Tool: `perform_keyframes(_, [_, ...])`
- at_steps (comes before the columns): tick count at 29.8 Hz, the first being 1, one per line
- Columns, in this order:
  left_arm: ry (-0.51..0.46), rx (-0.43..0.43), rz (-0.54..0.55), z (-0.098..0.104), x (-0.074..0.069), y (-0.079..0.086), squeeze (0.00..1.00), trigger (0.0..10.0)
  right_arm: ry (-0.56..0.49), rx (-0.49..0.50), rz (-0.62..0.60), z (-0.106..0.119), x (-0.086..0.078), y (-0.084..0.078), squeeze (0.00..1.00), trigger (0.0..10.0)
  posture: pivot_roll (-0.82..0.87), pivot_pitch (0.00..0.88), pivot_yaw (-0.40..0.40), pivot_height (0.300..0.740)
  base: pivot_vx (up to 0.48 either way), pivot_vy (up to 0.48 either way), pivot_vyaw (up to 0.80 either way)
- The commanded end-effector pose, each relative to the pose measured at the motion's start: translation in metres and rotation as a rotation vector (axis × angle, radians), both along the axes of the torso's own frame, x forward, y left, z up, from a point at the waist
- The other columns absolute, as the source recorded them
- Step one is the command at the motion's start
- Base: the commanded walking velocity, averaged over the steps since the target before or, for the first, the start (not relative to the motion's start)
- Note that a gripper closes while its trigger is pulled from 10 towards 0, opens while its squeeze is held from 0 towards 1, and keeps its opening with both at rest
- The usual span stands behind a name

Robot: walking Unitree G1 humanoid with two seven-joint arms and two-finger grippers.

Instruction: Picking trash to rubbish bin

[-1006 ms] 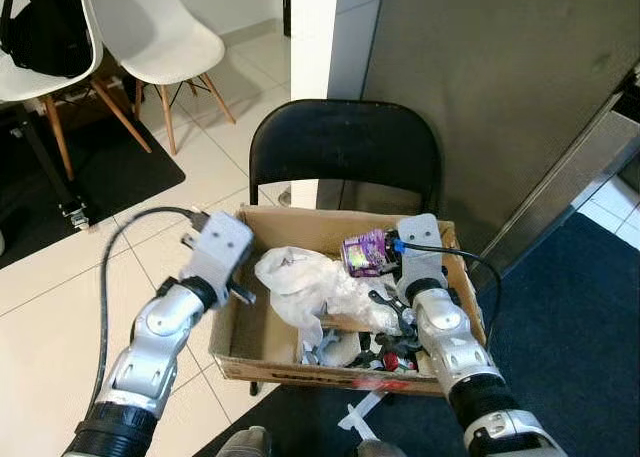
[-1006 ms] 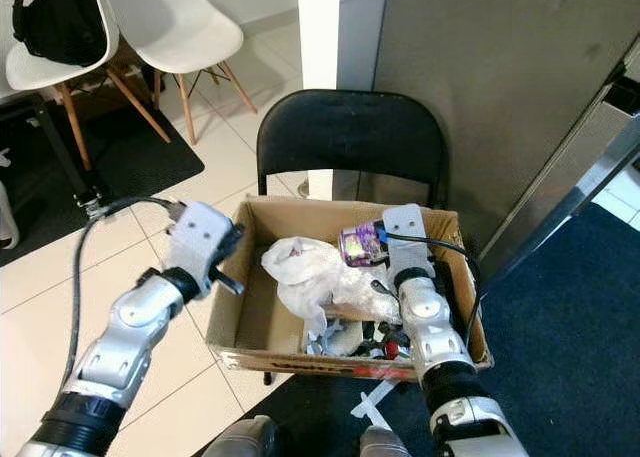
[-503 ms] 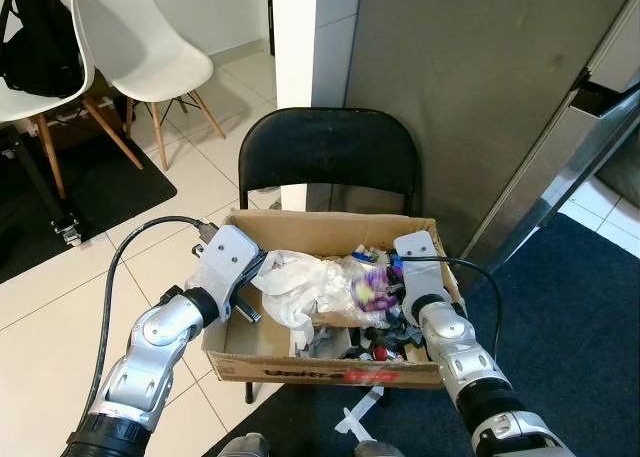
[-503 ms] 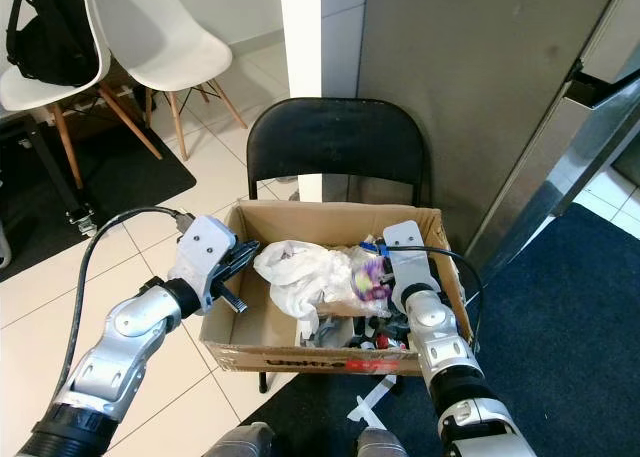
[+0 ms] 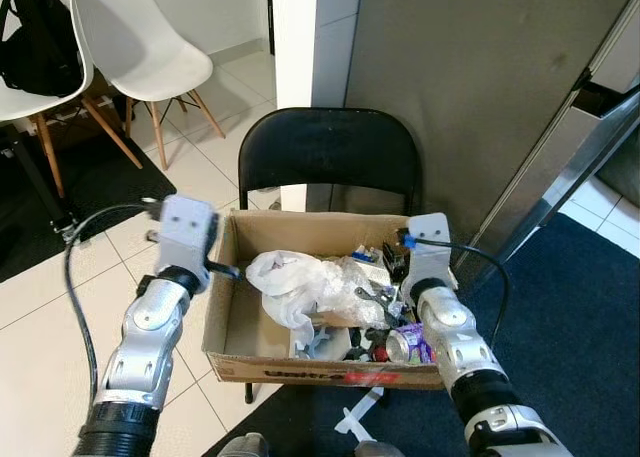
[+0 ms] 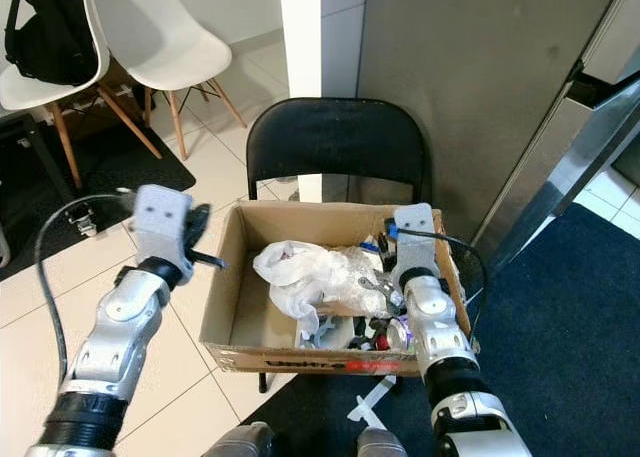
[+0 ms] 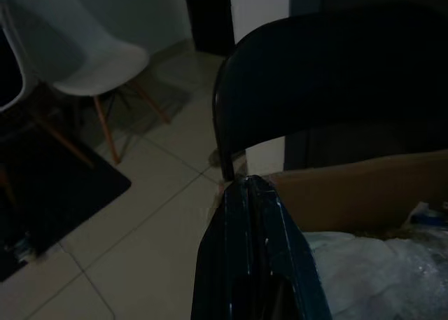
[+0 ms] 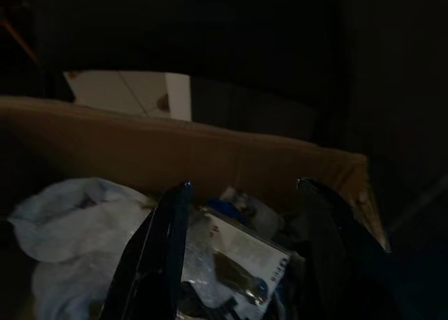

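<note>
My right hand (image 8: 241,250) hangs above the right half of the cardboard box (image 5: 222,307), its two black fingers (image 8: 157,253) spread apart and holding nothing; between them the right wrist view shows a clear plastic package (image 8: 234,264) and the far wall of the box. My left hand (image 7: 253,194) is raised outside the box, just beside its left wall, with the fingers pressed together into one dark wedge and nothing between them.

The box rests on the seat of a black folding chair (image 5: 328,157), whose backrest rises behind it. Inside the box, a crumpled white plastic bag (image 5: 290,282) occupies the centre, touching the clear package to its right. A purple drink can (image 5: 408,343) lies on its side in the near right corner, close against my right forearm and among small dark pieces of trash that I cannot identify. A white scrap (image 5: 358,417) lies on the floor below the front edge of the box.

Two white shell chairs (image 5: 140,47) with wooden legs stand well apart from the box, at the far left on the pale tiled floor (image 5: 40,317); a black backpack (image 5: 35,37) sits on the left one. A dark mat (image 5: 580,307) covers the floor to the right, beneath a grey panel wall (image 5: 480,97).
</note>
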State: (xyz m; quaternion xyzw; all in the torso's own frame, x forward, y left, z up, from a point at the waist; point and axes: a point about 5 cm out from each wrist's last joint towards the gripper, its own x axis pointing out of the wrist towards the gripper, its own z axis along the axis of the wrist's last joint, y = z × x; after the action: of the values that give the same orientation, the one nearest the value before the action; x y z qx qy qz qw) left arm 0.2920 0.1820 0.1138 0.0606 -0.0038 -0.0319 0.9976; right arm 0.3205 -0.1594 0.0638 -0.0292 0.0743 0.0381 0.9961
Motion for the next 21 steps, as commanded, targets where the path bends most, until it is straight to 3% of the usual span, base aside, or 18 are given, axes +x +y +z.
perform_keyframes(1, [0.036,-0.017,0.023,-0.0088,-0.0032,0.0007,0.0,10.0,-0.014,0.024,0.016,0.0016,-0.001,0.0032,0.0,10.0,0.09,0.021,-0.01,0.74,0.0,0.0,0.0])
perform_keyframes(6, [0.04,-0.027,0.012,-0.0108,-0.0051,-0.0042,0.0,10.0,-0.016,0.031,0.02,0.0018,-0.001,0.0048,0.0,10.0,0.09,0.022,-0.01,0.74,0.0,0.0,0.0])
perform_keyframes(21, [0.038,-0.038,0.024,-0.0093,-0.0037,-0.0084,0.0,10.0,-0.02,0.03,0.032,0.0016,-0.0024,0.0049,0.0,10.0,0.08,0.032,-0.012,0.74,-0.262,0.0,0.0])
